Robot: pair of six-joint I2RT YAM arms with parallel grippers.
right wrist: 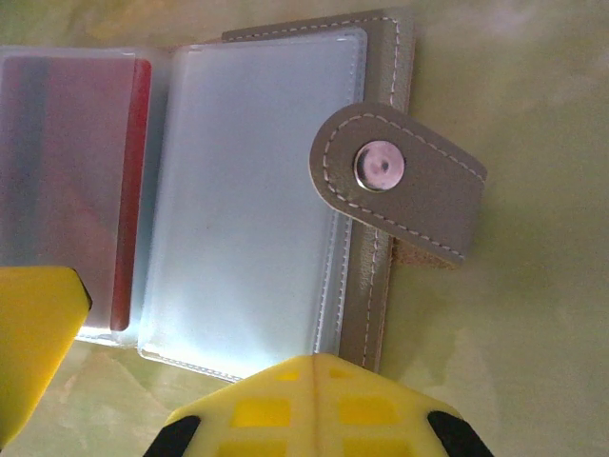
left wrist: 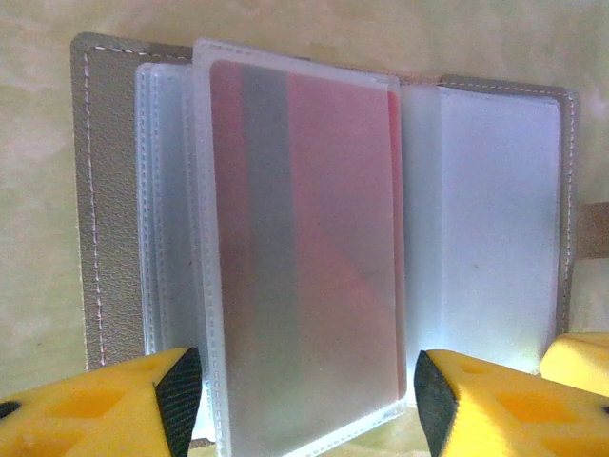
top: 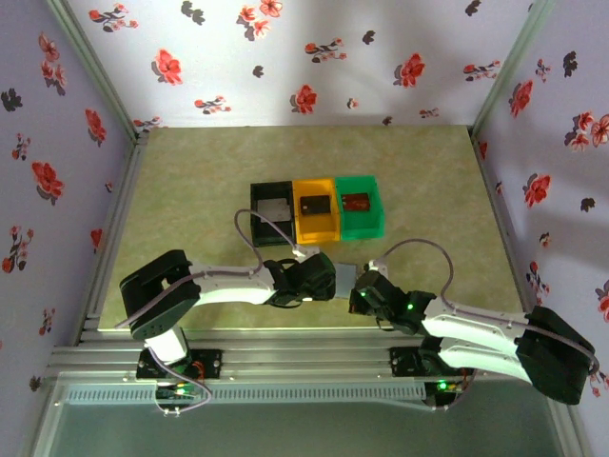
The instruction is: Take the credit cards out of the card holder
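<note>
The grey card holder (top: 345, 276) lies open on the table between my two grippers. One clear sleeve stands up from it with a reddish credit card (left wrist: 314, 238) inside; the same card (right wrist: 86, 181) shows at the left of the right wrist view. My left gripper (left wrist: 304, 395) is open, one finger on either side of that sleeve's near end, with a gap still showing on the right. My right gripper (right wrist: 309, 376) is shut on the near edge of the holder's right panel (right wrist: 366, 305). Other cards lie in the green bin (top: 357, 203), the orange bin (top: 314, 204) and the black bin (top: 274, 209).
The three bins stand in a row just behind the holder: black (top: 255, 228), orange (top: 318, 231), green (top: 379, 221). The holder's snap strap (right wrist: 409, 195) folds out to the right. A yellow finger of the left gripper (right wrist: 29, 352) is close beside my right gripper. Flowered walls enclose the table.
</note>
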